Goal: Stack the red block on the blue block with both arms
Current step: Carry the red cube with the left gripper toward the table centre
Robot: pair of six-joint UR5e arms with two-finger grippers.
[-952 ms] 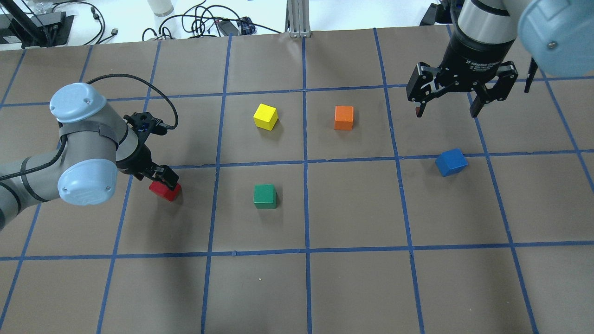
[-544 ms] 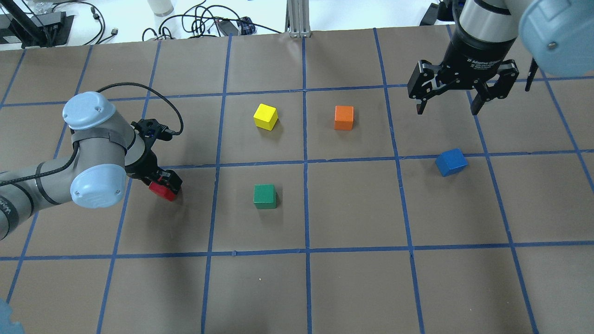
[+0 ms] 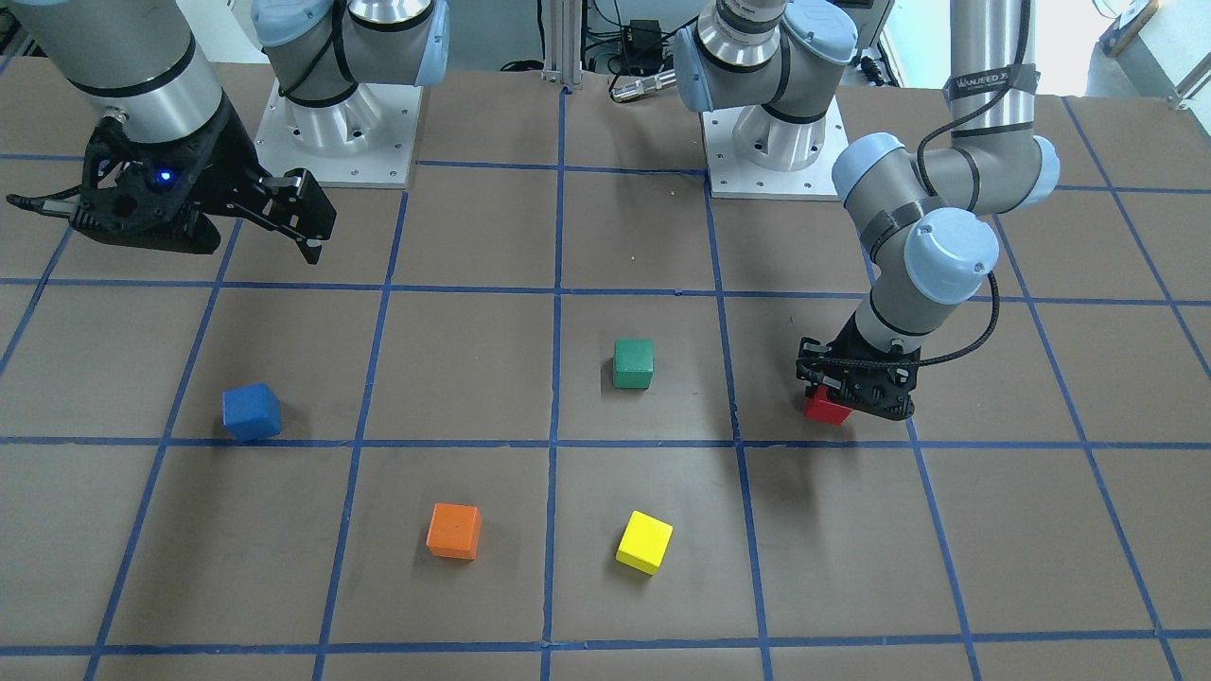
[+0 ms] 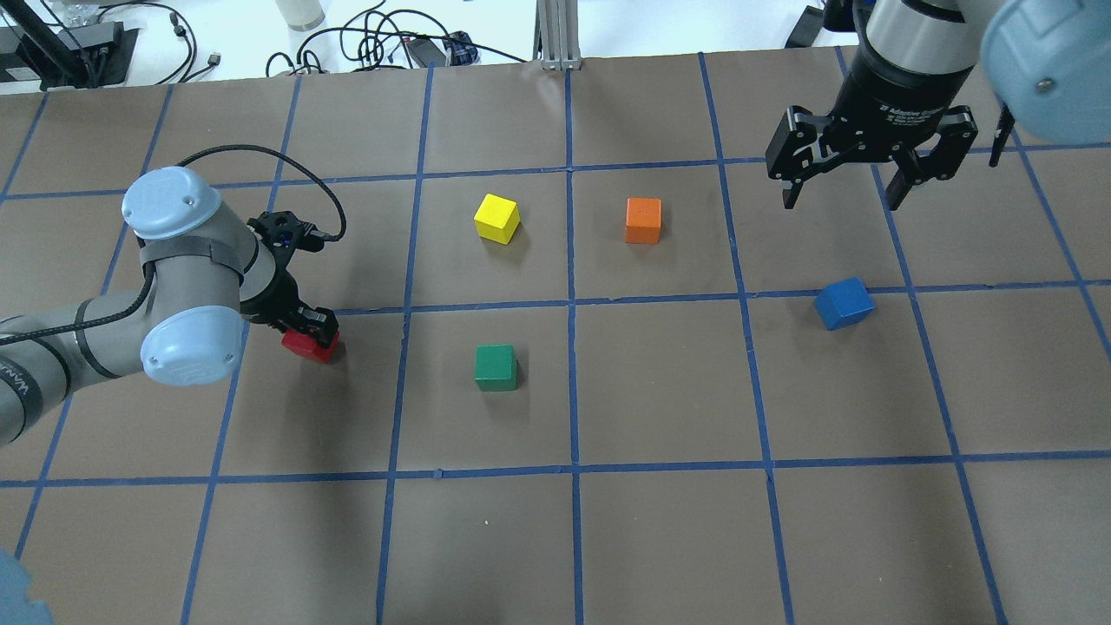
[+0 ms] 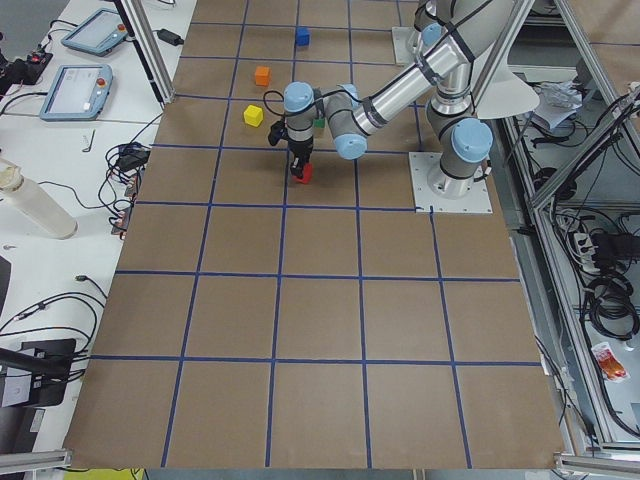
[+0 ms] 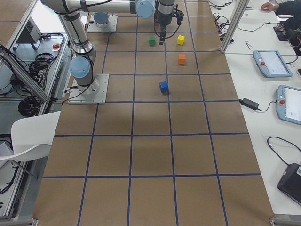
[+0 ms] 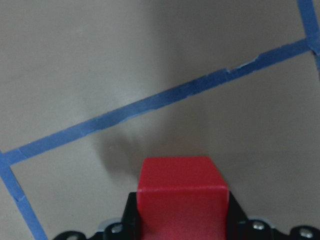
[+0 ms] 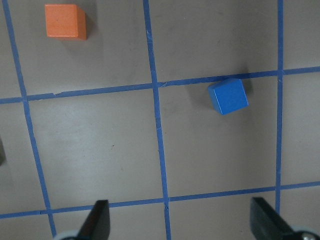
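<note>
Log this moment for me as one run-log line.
left gripper: shut on red block | right gripper: open, empty, raised | blue block: nothing on it

Bright, even light fell from above on the brown table (image 4: 660, 538), and the cubes threw only short, soft shadows. The white surface (image 4: 226, 35) beyond its far edge looked nearly washed out. The left wrist view was soft, with the close red block (image 7: 182, 192) slightly blurred. The right wrist view was sharper.
</note>
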